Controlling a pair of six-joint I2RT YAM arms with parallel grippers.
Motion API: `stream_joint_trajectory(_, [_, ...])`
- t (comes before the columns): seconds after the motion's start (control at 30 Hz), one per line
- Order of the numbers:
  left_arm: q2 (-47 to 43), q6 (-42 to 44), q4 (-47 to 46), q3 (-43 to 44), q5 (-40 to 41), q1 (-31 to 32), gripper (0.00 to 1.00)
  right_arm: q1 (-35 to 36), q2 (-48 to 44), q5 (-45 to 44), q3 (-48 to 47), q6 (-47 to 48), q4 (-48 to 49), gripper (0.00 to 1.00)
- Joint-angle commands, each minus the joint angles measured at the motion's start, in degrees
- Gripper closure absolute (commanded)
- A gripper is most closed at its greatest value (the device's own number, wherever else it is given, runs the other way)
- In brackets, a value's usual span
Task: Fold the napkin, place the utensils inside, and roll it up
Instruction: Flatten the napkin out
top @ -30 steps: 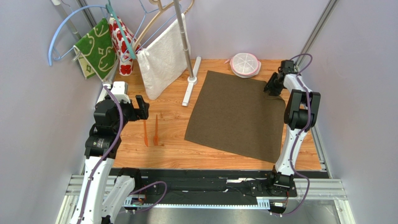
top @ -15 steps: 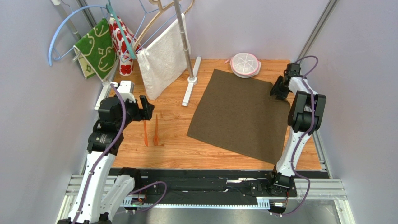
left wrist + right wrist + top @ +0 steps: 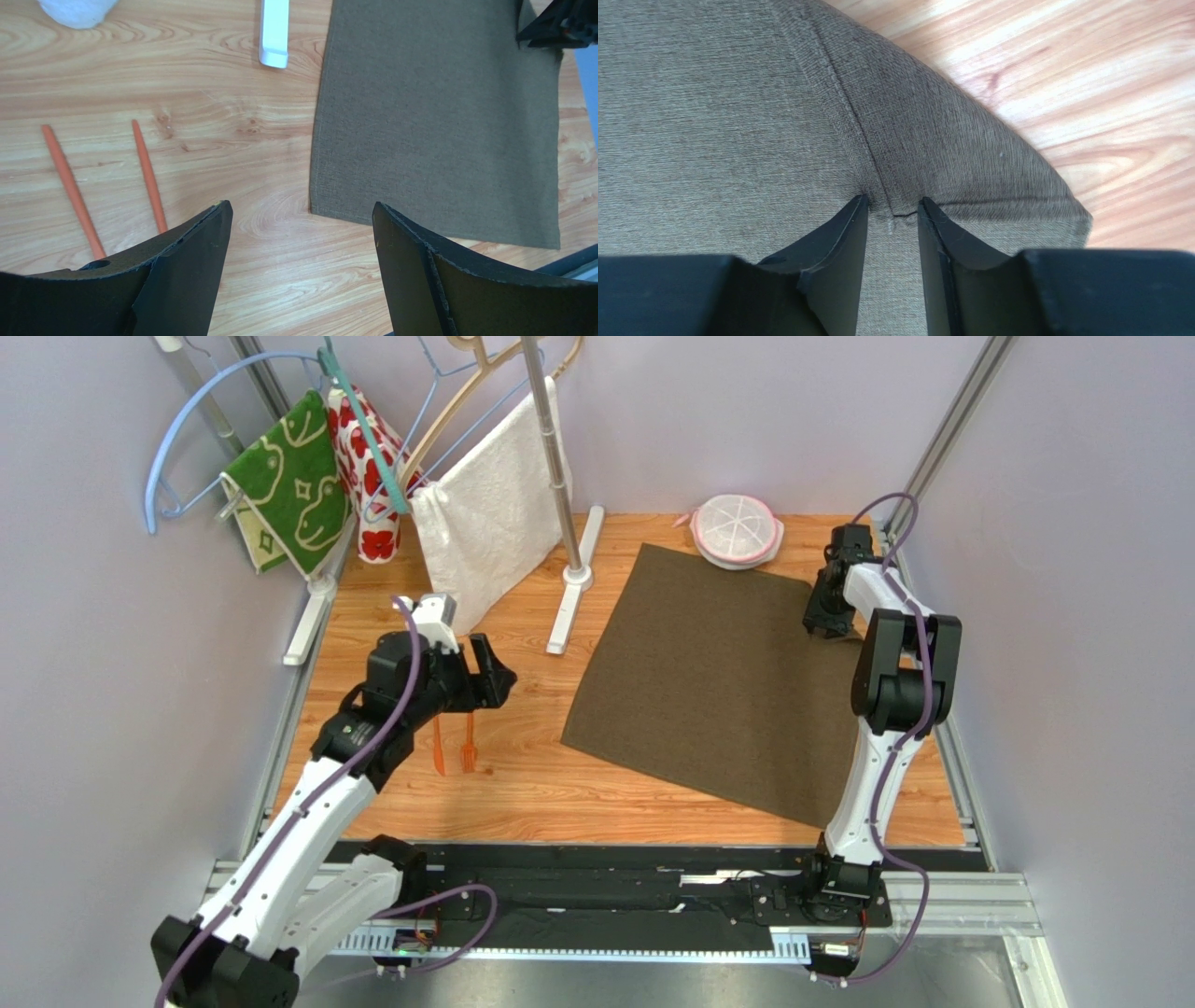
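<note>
1. On the table (image 3: 522, 798), the napkin (image 3: 716, 686) lay flat and unfolded toward the right side, a little askew. The utensils (image 3: 452, 742) lay side by side on bare wood to its left, clear of the cloth.
2. I judged the napkin light, soft and limp. Its matte, felt-like surface should not slip between fingers, but it would sag and drag instead of holding a shape. I thought it best taken at a corner or along the hem, ideally at two corners of one edge so the fold came out straight.
3. The utensils looked thin, light and stiff, and they lay flush on the wood. I reckoned they would be fiddly to pinch from above and easiest to take across the handle near mid-length.
4. My right arm reached out to the napkin's far right corner with its wrist pitched down. The right gripper (image 3: 892, 203) stood narrow, with the turned-over corner of the cloth lying loose between its still-parted fingers.
5. My left arm leaned forward over the table. The left gripper (image 3: 302, 210) hung above bare wood between the utensils and the napkin's left edge. Its fingers were spread wide, holding nothing and touching nothing.
</note>
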State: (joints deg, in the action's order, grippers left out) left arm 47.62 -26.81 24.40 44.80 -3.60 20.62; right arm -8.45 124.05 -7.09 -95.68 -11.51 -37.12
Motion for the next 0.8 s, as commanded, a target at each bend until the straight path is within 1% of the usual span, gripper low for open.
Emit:
stream_joint_trajectory(0.0, [3.88, -3.16, -6.38, -0.15, 2.54, 3.19, 0.18, -0.17, -0.21, -3.19, -2.49, 1.40, -1.55, 0.68])
stream_joint_trajectory(0.07, [5.82, -4.21, -9.27, -0.94, 2.28, 4.59, 0.18, -0.17, -0.03, -3.19, -1.97, 1.05, -1.37, 0.71])
stream_joint_trajectory(0.1, [6.43, -4.65, -10.42, -1.20, 2.28, 5.30, 0.19, -0.17, -0.12, -3.02, -1.10, 0.70, -1.11, 0.77])
stream_joint_trajectory(0.13, [7.83, -5.09, -11.56, -1.55, 2.54, 6.09, 0.19, -0.17, -0.21, -2.84, -0.83, 0.70, -0.76, 0.80])
stream_joint_trajectory(0.17, [8.89, -5.71, -13.66, -1.55, 3.24, 8.27, 0.19, -0.17, -0.30, -2.14, -0.65, 0.52, -0.50, 0.82])
stream_joint_trajectory(0.2, [9.94, -6.06, -14.81, -1.47, 3.50, 9.34, 0.19, -0.17, -0.21, -1.96, -0.91, 0.52, -0.49, 0.89])
stream_joint_trajectory(0.23, [12.30, -6.32, -16.82, -1.12, 3.51, 10.48, 0.19, -0.17, -0.12, -1.70, -1.09, 0.52, -0.67, 0.94])
stream_joint_trajectory(0.3, [16.78, -7.20, -18.68, -0.41, 3.51, 13.38, 0.19, -0.25, -0.12, -1.35, -2.22, 0.35, -0.76, 1.00])
stream_joint_trajectory(0.4, [21.63, -8.52, -22.81, 0.82, 3.51, 16.55, 0.20, -0.52, 0.40, -0.82, -4.16, 0.26, -1.63, 1.00])
stream_joint_trajectory(0.43, [24.86, -8.79, -24.04, 1.25, 3.51, 17.16, 0.19, -0.52, 0.67, -0.82, -5.73, 0.17, -1.98, 1.00])
stream_joint_trajectory(0.53, [31.02, -9.84, -28.96, 2.83, 3.16, 19.71, 0.19, -0.87, 1.63, -2.91, -9.16, 0.43, -3.91, 1.00])
stream_joint_trajectory(0.67, [35.61, -9.93, -30.46, 4.77, 3.51, 23.05, 0.20, -1.57, 2.25, -6.78, -12.24, 1.13, -4.27, 1.00])
stream_joint_trajectory(0.7, [36.57, -10.02, -30.90, 4.86, 4.99, 23.32, 0.19, -1.92, 2.86, -6.88, -13.21, 1.14, -4.45, 1.00])
stream_joint_trajectory(0.77, [37.54, -10.63, -32.31, 4.77, 4.74, 23.59, 0.19, -2.71, 3.74, -7.32, -15.49, 1.40, -4.80, 1.00])
